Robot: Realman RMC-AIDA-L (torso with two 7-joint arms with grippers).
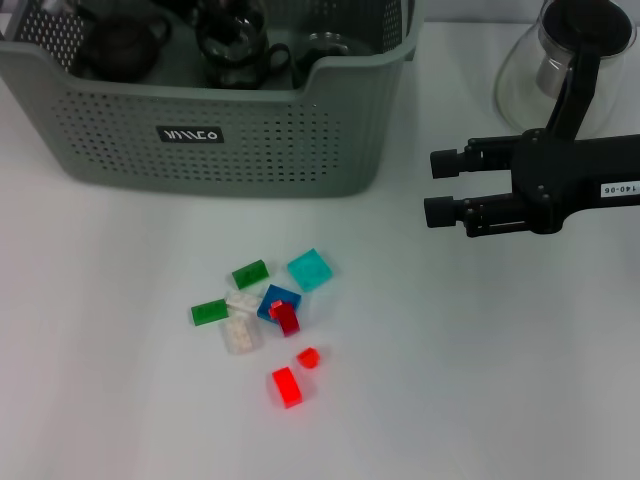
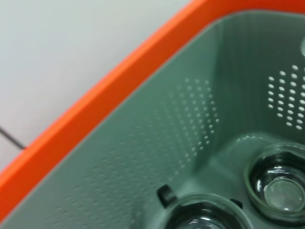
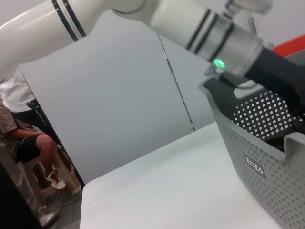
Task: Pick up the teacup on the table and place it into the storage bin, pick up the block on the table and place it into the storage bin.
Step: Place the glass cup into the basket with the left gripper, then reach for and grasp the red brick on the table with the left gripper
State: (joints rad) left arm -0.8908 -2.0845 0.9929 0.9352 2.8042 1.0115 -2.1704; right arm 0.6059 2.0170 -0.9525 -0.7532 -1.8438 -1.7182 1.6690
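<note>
Fingers (image 1: 447, 162) of right gripper (image 1: 440, 187) parted, empty, beside storage bin (image 1: 230, 130)

You have a right gripper (image 1: 432, 187): matte black, two square-tipped fingers (image 1: 446, 162), boxy body, white label printed 140-06. Your left arm (image 3: 157, 19): glossy white tubes, black rings, silver collar, green light (image 3: 218, 63), black end section.
</note>
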